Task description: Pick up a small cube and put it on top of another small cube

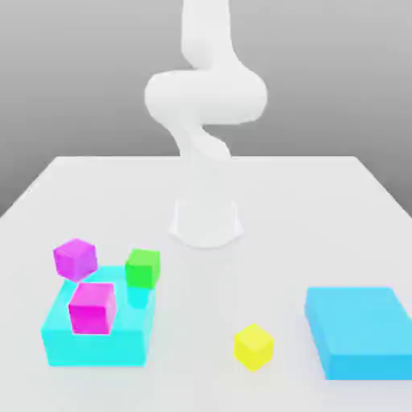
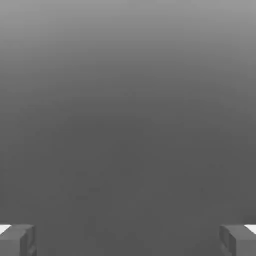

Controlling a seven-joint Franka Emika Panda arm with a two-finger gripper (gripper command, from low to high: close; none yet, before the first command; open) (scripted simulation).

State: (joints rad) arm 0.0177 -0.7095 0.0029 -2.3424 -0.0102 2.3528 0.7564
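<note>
Nothing done yet — my gripper (image 2: 128,240) hangs wide open and empty; the small bright yellow cube (image 1: 253,346) sits untouched on the white table (image 1: 322,209).

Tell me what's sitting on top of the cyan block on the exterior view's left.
A magenta cube sits on the cyan block. A green cube and a second magenta cube stand at its far edge; whether they rest on it is unclear.

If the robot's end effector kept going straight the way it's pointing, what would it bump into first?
Probably nothing soon. Seen from the hand, the open end effector has only plain grey background ahead, with no cube or block between its fingertips, though depth is hard to judge.
</note>
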